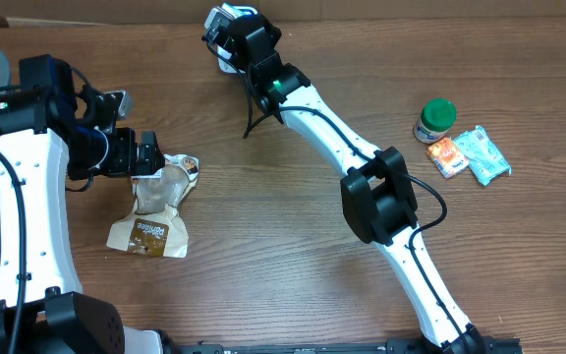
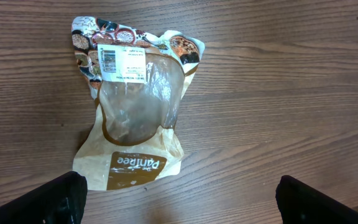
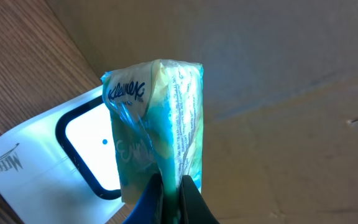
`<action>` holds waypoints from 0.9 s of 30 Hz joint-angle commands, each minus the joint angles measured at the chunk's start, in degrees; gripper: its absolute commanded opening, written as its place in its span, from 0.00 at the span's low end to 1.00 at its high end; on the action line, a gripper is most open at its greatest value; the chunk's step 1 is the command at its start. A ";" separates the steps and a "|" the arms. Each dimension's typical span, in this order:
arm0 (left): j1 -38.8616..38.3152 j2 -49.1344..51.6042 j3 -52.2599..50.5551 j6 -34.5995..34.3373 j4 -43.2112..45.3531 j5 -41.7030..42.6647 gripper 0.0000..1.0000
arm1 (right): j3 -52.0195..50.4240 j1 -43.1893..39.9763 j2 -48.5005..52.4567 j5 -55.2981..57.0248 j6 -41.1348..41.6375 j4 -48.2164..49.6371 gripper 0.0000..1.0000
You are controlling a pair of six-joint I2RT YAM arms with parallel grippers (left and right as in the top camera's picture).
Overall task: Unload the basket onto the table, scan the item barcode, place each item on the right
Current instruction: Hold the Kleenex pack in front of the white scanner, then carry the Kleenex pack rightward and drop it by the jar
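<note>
Right pincer [image 3: 169, 186], shut on Kleenex pack [image 3: 157, 118], needed to square its barcode to the scanner window [image 3: 89, 146]; left pincer [image 2: 185, 199] gaped empty

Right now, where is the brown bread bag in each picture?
Overhead: the bread bag lies at the left on the wooden table.
Left wrist: left of centre, white barcode label at its top.
Right wrist: not in it; the right hand holds a tissue pack.
Shared landmark: the wooden table, in all three.
</note>
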 commanded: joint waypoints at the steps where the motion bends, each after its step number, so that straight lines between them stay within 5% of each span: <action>1: 0.09 0.24 0.07 1.51 0.04 0.63 0.99 | 0.31 0.24 -0.63 1.18 -0.11 0.46 0.04; 6: 0.09 0.24 0.07 1.51 0.04 0.63 1.00 | 0.31 0.26 -2.21 1.14 2.80 -1.60 0.04; 13: 0.09 0.24 0.07 1.51 0.04 0.63 0.99 | 0.31 -0.94 -11.58 -4.72 19.56 -12.50 0.04; 21: 0.09 0.24 0.07 1.51 0.04 0.63 1.00 | 0.33 -4.22 -29.24 -13.16 50.49 -40.70 0.04; 27: 0.09 0.24 0.07 1.51 0.04 0.63 1.00 | 0.28 -10.12 -33.62 -15.02 58.01 -65.22 0.04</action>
